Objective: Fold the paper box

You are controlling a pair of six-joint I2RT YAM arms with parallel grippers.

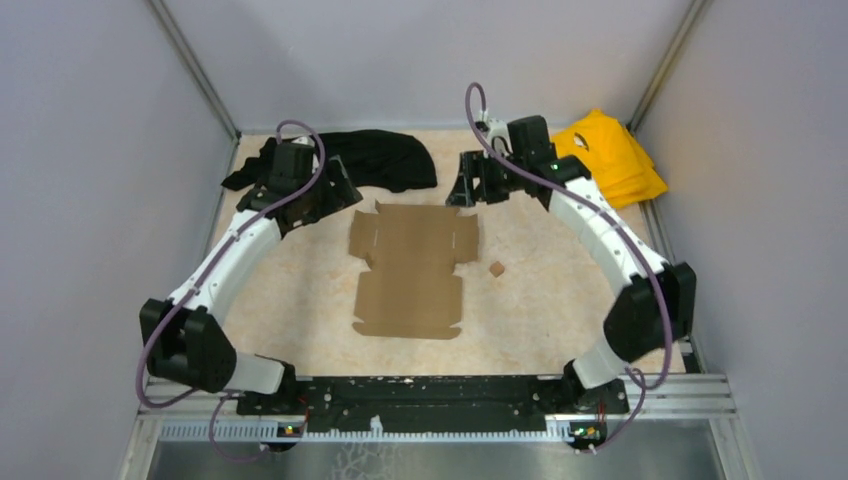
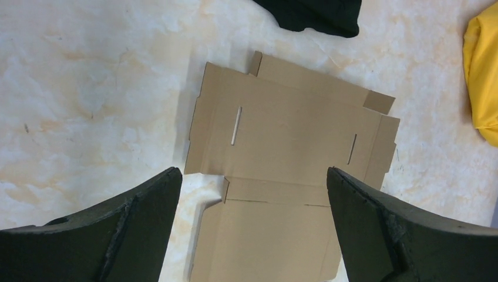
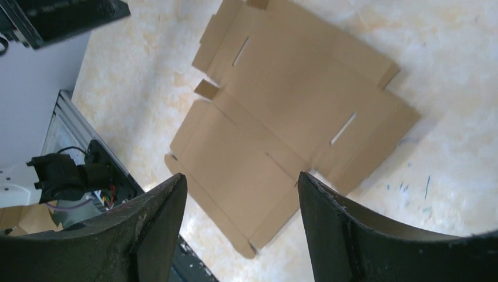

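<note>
A mottled beige tabletop (image 1: 300, 300) carries one flat brown die-cut cardboard sheet, the paper box (image 1: 412, 268), centred between two arms. The left gripper (image 2: 252, 170) hovers spread wide and the right gripper (image 3: 241, 176) parted, both empty. Creasing should probably follow the scored lines, one flap at a time. Beside it lie one black cloth (image 1: 385, 160), one yellow cloth (image 1: 610, 160) and one tiny brown cube (image 1: 496, 268).

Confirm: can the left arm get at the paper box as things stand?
Probably yes. The left claw hangs open over the paper box, which lies flat with nothing on it; the black cloth sits apart, beyond its far edge.
</note>
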